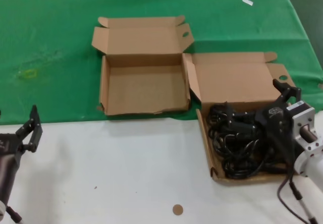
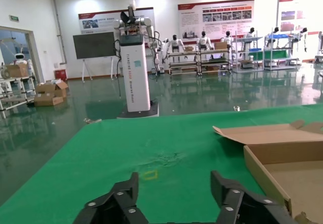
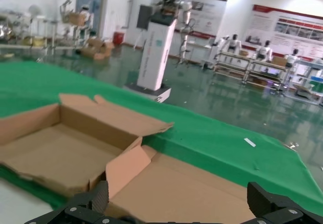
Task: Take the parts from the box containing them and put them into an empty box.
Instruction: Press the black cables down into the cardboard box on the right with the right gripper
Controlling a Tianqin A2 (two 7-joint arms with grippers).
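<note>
Right pincer [image 1: 282, 100] spread wide, poised over tangle of black parts [image 1: 242, 143] in full box [image 1: 242, 82], near worktop's right edge. Empty box [image 1: 144, 80] sits just beside, toward robot's left, across green cloth [image 1: 50, 42]; right arm nearer. Left pincer [image 1: 30, 130] also agape, parked low, well apart. Individual parts hard to separate in tangle; pincer tips partly lost against them.
</note>
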